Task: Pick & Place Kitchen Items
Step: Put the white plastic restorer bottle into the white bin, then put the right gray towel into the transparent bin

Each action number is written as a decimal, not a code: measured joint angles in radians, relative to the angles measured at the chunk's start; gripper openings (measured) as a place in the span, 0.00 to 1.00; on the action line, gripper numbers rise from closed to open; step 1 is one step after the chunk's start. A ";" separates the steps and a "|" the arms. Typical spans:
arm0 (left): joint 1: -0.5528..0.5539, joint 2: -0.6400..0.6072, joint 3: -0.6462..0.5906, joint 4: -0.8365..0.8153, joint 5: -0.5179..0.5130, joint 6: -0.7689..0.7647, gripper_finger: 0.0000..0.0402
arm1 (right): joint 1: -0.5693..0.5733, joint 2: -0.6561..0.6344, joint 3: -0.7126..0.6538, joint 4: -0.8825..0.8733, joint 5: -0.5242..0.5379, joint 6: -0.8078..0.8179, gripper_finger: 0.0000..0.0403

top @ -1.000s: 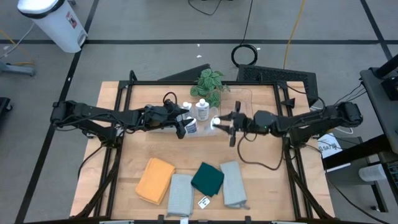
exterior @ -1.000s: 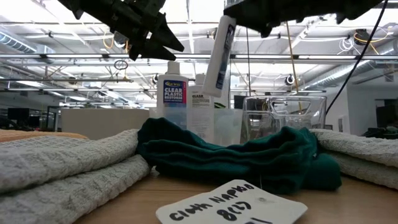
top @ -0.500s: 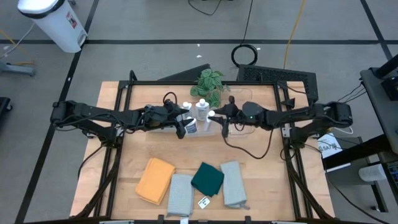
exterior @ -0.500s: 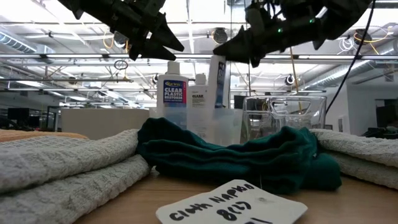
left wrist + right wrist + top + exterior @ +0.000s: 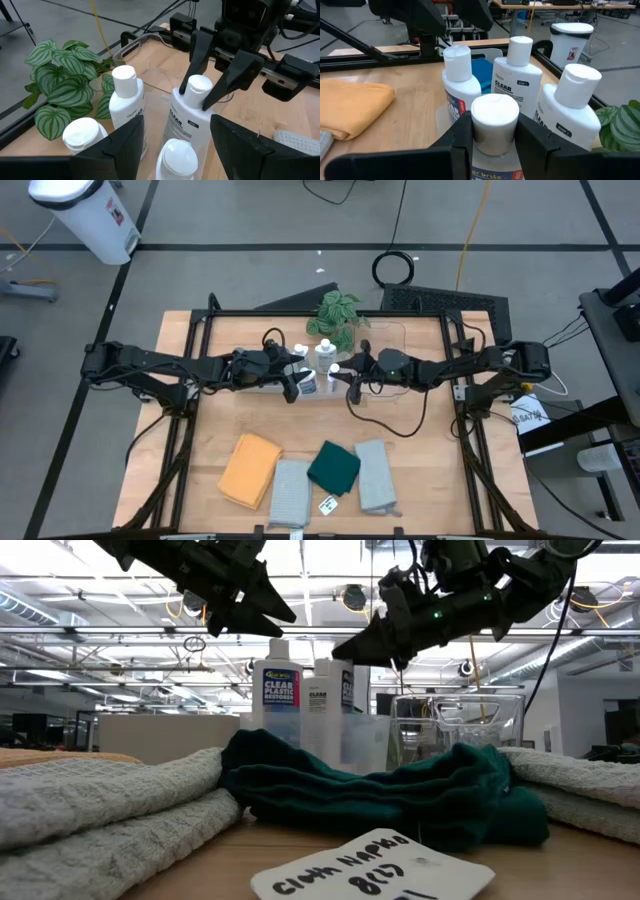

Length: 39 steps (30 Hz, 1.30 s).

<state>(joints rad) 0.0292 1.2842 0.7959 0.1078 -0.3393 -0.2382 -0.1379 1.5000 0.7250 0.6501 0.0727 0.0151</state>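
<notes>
Four white bottles (image 5: 192,120) are now grouped in the clear bin (image 5: 262,385) beside the plant (image 5: 336,313), the last pinched at its cap by the right gripper (image 5: 340,372) (not yet released). The left gripper (image 5: 296,385), spread and empty, hovers over the same bin, while the cloths (image 5: 334,468) are left on the bench (image 5: 420,460), well apart from the plant.
</notes>
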 joint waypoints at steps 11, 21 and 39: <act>0.000 0.000 0.000 0.000 0.000 0.000 0.58 | 0.000 0.004 0.000 0.006 0.001 0.000 0.31; 0.000 0.000 0.000 0.000 0.000 0.000 0.58 | 0.009 -0.036 0.000 0.009 0.001 -0.040 0.51; 0.000 0.000 0.000 -0.002 0.000 -0.007 0.58 | 0.369 -0.331 0.000 -0.507 -0.234 0.169 0.62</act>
<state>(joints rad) 0.0296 1.2842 0.7959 0.1055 -0.3393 -0.2451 0.2307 1.1687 0.7246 0.1426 -0.1617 0.1837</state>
